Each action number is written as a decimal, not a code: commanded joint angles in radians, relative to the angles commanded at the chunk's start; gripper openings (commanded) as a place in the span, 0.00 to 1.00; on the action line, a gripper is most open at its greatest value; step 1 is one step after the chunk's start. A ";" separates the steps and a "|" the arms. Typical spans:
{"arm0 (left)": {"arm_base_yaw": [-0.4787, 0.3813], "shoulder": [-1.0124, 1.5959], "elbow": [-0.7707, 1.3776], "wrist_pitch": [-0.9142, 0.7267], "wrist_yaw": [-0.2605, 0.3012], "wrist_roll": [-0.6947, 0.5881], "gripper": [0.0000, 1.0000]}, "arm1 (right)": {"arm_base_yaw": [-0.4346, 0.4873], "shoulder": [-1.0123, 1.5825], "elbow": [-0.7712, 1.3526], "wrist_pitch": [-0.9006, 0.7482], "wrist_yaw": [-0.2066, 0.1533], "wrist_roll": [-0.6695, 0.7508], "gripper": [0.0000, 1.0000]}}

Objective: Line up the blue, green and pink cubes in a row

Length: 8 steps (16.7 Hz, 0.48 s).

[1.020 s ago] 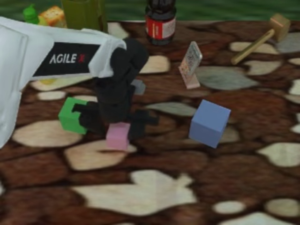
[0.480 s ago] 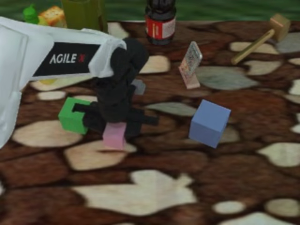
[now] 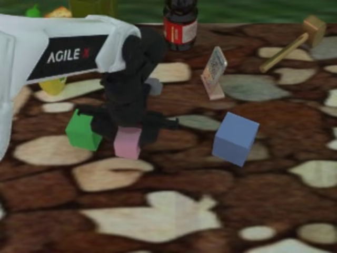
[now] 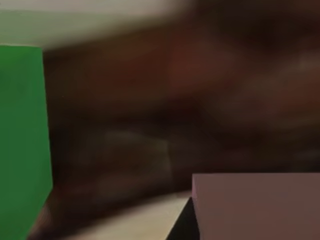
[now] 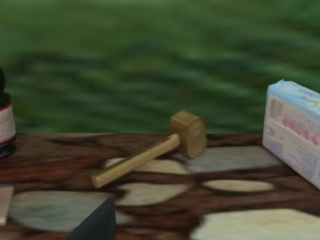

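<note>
My left gripper point(image 3: 128, 138) is shut on the small pink cube point(image 3: 128, 143), holding it just right of the green cube point(image 3: 81, 132). The two cubes stand close together with a narrow gap between them. In the left wrist view the green cube point(image 4: 22, 140) fills one edge and the pink cube point(image 4: 255, 205) sits in a corner against a dark finger point(image 4: 182, 227). The large blue cube point(image 3: 235, 138) rests alone on the table, well to the right. My right arm is out of the top view; only a dark corner of its gripper point(image 5: 97, 224) shows in the right wrist view.
Along the back edge stand a red-labelled dark bottle point(image 3: 180, 23) and a yellow-green container point(image 3: 92, 6). A wooden mallet point(image 3: 292, 42) lies at back right. A tilted phone-like card on a stand point(image 3: 215, 71) is behind the blue cube. A printed box point(image 5: 295, 140) stands near the mallet.
My left gripper has carried the pink cube a little toward the back of the table and slightly left, closer in line with the green cube. The arm has shifted with it.
</note>
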 joint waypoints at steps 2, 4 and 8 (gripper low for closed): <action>0.006 -0.026 0.042 -0.076 0.001 -0.001 0.00 | 0.000 0.000 0.000 0.000 0.000 0.000 1.00; 0.010 -0.049 0.072 -0.121 0.001 0.000 0.00 | 0.000 0.000 0.000 0.000 0.000 0.000 1.00; 0.005 -0.050 0.074 -0.125 0.001 0.001 0.00 | 0.000 0.000 0.000 0.000 0.000 0.000 1.00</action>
